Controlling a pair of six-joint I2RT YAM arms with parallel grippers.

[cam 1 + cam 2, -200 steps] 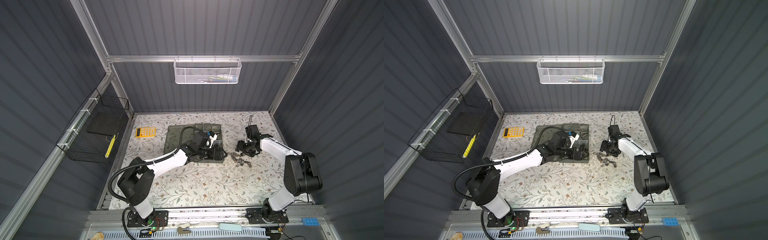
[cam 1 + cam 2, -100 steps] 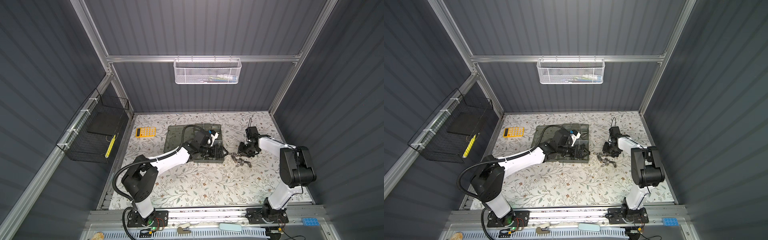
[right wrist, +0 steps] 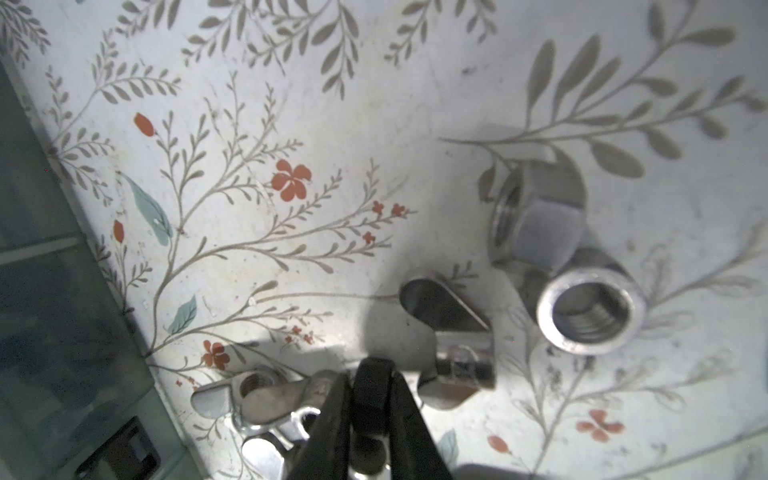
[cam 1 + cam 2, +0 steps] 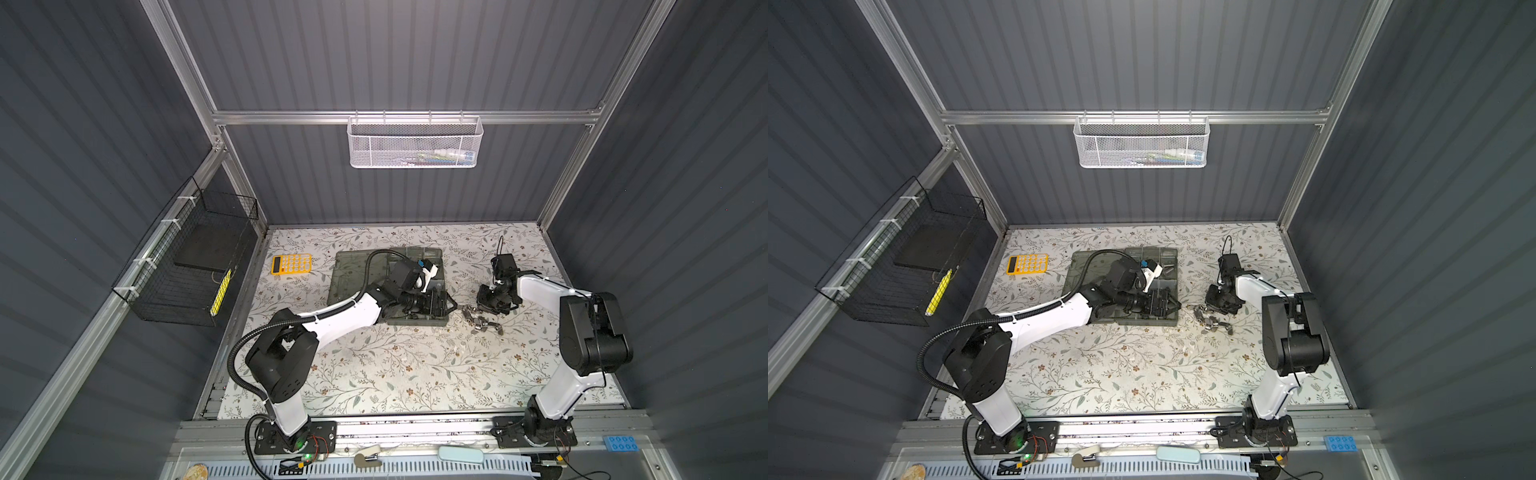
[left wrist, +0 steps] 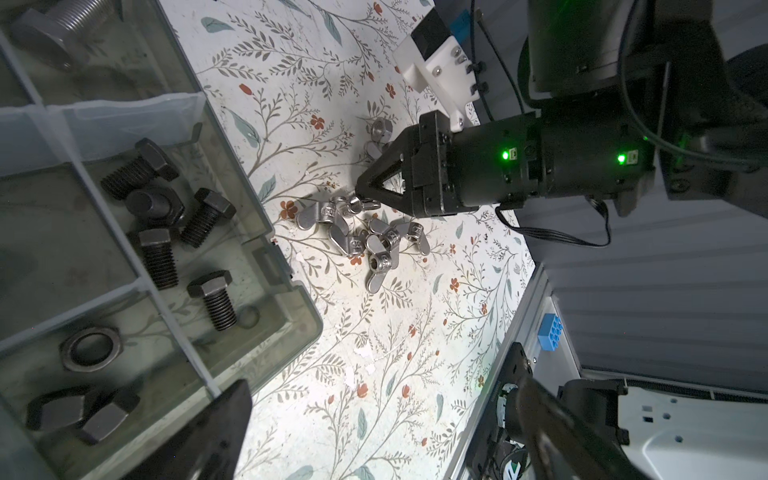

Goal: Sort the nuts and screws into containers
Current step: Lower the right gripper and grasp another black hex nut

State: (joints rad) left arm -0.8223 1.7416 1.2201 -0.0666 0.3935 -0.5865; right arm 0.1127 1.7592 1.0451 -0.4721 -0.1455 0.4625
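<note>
We've got a little heap of shiny silver wing nuts (image 5: 376, 245) on the floral table (image 5: 374, 374), just beside the organizer case (image 5: 291, 307), with two silver hex nuts (image 3: 540, 224) nearby. The right gripper (image 5: 358, 196) is closing on one wing nut at the heap's edge, and the left gripper (image 4: 446, 305) hangs wide open by the case. As for the containers (image 5: 50, 232), one holds black hex-head screws (image 5: 160, 259), and the next cell holds black nuts (image 5: 56, 413).
</note>
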